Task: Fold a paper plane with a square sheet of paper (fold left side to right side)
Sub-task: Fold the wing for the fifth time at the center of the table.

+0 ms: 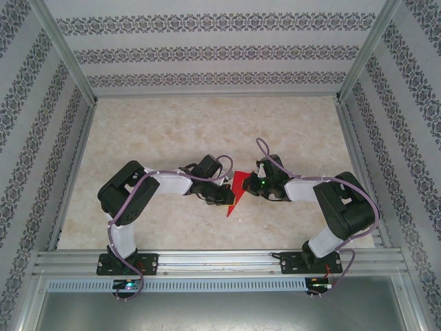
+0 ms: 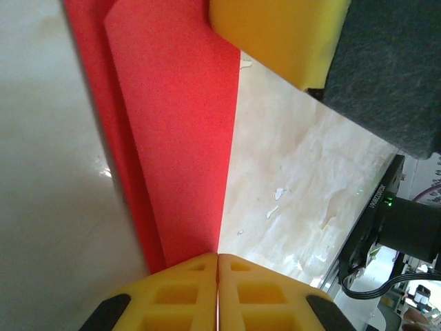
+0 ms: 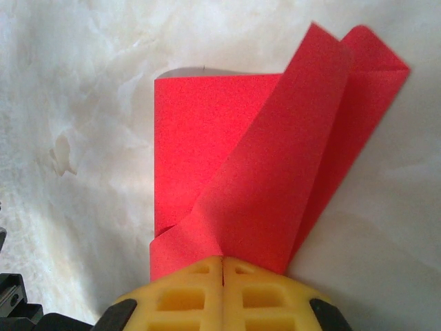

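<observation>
The square sheet of paper (image 1: 238,187) is bright red and partly folded into a narrow pointed shape in the middle of the table, its tip toward the near edge. My left gripper (image 1: 226,198) is at its left side. In the left wrist view the jaws (image 2: 218,256) are shut, and the paper's (image 2: 172,124) straight edge runs right into their seam. My right gripper (image 1: 253,185) is at the paper's right side. In the right wrist view a raised, twisted flap of the paper (image 3: 262,158) leads into its shut jaws (image 3: 223,259).
The marble-patterned table (image 1: 172,131) has patterned walls on three sides and a metal rail (image 1: 220,262) along the near edge. A yellow finger of the right gripper (image 2: 275,31) hangs close over the paper in the left wrist view.
</observation>
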Controlling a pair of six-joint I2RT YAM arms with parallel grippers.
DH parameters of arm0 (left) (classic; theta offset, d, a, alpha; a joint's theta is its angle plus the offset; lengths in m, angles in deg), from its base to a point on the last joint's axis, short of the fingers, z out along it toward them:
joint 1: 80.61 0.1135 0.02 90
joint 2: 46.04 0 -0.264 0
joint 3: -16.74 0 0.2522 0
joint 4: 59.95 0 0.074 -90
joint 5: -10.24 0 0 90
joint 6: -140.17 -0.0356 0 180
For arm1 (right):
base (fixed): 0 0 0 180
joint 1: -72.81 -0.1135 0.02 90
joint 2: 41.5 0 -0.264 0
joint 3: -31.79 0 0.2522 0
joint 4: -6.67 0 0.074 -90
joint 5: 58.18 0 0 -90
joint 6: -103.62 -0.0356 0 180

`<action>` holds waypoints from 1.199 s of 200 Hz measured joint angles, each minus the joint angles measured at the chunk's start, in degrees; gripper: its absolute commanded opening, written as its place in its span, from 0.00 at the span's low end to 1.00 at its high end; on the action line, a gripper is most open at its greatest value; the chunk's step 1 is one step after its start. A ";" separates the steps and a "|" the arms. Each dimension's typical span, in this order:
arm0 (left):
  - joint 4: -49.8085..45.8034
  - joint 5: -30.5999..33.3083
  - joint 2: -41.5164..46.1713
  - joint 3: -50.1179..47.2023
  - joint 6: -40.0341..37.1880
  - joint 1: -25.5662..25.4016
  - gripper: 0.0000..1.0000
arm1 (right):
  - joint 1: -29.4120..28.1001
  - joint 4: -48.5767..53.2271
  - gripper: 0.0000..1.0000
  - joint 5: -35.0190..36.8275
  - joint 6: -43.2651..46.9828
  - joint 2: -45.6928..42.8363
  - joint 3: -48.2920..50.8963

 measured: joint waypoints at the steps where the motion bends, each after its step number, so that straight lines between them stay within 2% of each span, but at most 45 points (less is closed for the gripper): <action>1: 0.00 0.04 0.00 0.00 -0.02 0.00 0.07 | 0.00 0.00 0.00 0.02 0.02 0.00 -0.02; 87: -0.04 1.46 -0.48 -0.83 -0.15 -0.35 0.04 | -0.57 5.31 0.00 0.55 0.90 -0.37 -2.71; 136: 0.92 3.19 0.63 -2.32 -0.76 -0.83 0.02 | 0.33 7.39 0.00 -0.28 1.97 -8.22 -2.99; 182: 1.09 4.55 3.19 -5.27 -2.05 -1.07 0.02 | -0.48 3.04 0.00 -0.31 1.95 -14.75 3.98; 240: 0.81 6.49 5.57 -7.65 -4.02 -1.09 0.01 | -6.75 -6.47 0.00 -0.22 1.66 -14.56 9.73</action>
